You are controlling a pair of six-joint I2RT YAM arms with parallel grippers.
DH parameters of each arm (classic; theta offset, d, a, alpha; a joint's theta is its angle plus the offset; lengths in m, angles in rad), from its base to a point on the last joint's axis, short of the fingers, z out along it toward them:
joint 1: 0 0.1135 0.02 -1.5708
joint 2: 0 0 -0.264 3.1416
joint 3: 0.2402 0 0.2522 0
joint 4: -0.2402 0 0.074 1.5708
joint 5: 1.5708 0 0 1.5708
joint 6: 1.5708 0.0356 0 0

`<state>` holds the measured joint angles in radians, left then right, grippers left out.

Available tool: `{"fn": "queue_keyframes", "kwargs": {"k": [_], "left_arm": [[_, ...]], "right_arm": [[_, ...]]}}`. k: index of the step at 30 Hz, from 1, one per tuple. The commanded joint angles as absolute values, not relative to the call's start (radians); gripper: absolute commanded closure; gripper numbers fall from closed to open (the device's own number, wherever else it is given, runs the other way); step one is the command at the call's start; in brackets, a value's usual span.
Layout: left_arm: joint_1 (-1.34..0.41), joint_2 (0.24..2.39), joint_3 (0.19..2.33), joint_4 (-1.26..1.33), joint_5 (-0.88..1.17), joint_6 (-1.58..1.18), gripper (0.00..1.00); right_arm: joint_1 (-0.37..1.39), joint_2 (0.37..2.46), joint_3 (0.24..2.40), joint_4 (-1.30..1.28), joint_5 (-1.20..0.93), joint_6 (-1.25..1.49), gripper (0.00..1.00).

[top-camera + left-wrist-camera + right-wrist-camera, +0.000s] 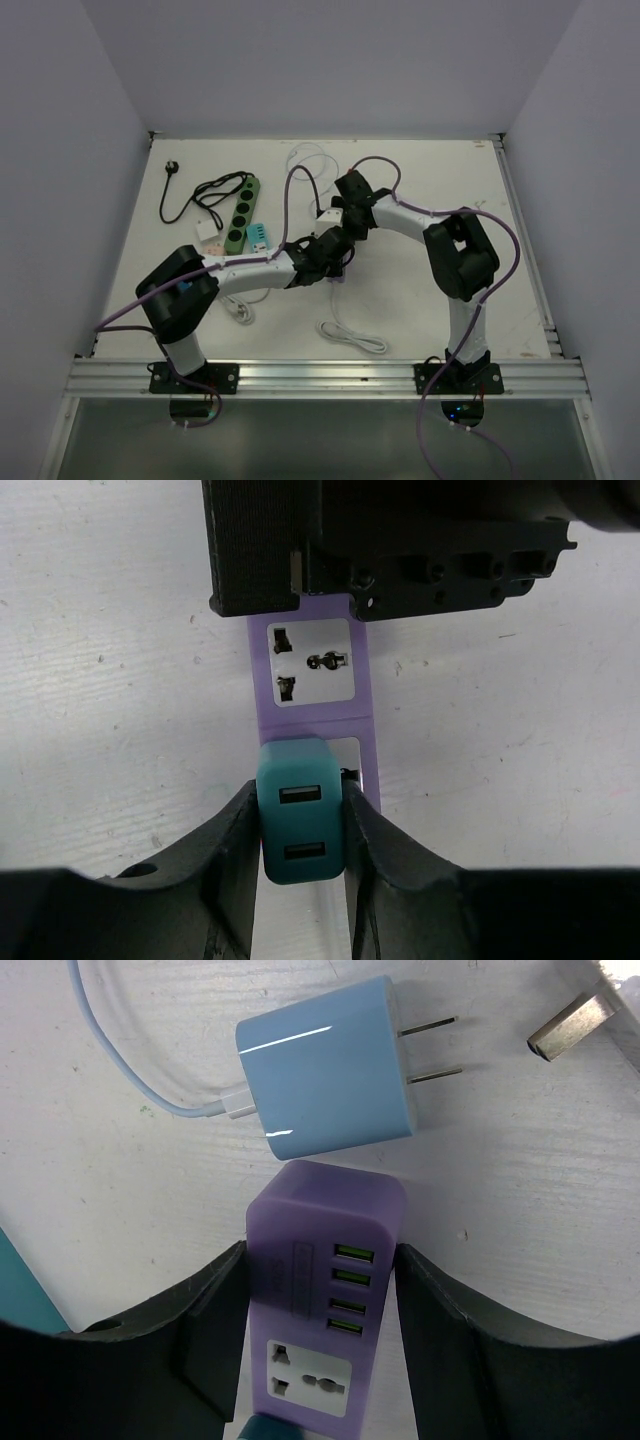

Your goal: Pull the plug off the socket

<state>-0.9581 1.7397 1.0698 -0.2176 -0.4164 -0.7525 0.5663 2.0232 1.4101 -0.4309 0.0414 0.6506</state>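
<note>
The purple power strip (325, 1290) lies flat in the middle of the table (450, 180), with my right gripper (320, 1255) pressed against both its long sides and my left gripper (300, 795) pinching the teal plug (300, 820) seated in its end outlet. The grasp is made, so next I judge a straight lift off the socket face while the right holds down. The green strip (241, 212) sits well left and the blue charger (325, 1070) just past the purple strip's end; only the crowded wrists worry me.

Ahead of L gripper (300, 815): R gripper (320, 1265) body blocks, astride purple strip (310, 715); table (100, 680) bare either side. L jaws filled w/ teal plug (300, 825). Just ahead of R gripper: blue charger (325, 1070).
</note>
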Motion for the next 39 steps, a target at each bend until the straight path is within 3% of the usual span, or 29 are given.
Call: {"fn": "queue_keyframes", "kwargs": {"k": [1,2,23,34,39], "left_arm": [[-0.959,1.714,1.095,-0.230,-0.445,-0.769,0.97],[-0.959,1.694,1.094,-0.232,-0.451,-0.770,1.00],[-0.922,1.422,1.095,-0.324,-0.535,-0.761,1.00],[-0.914,1.581,1.083,-0.302,-0.298,-0.825,1.00],[-0.914,1.667,1.190,-0.403,-0.311,-0.828,1.00]], "right_arm": [[0.568,2.054,1.351,-0.465,0.104,0.620,1.00],[0.566,2.056,1.342,-0.465,0.109,0.620,1.00],[0.568,2.095,1.278,-0.469,0.256,0.588,1.00],[0.586,2.054,1.232,-0.403,0.261,0.572,1.00],[0.614,2.072,1.243,-0.399,0.284,0.552,1.00]]}}
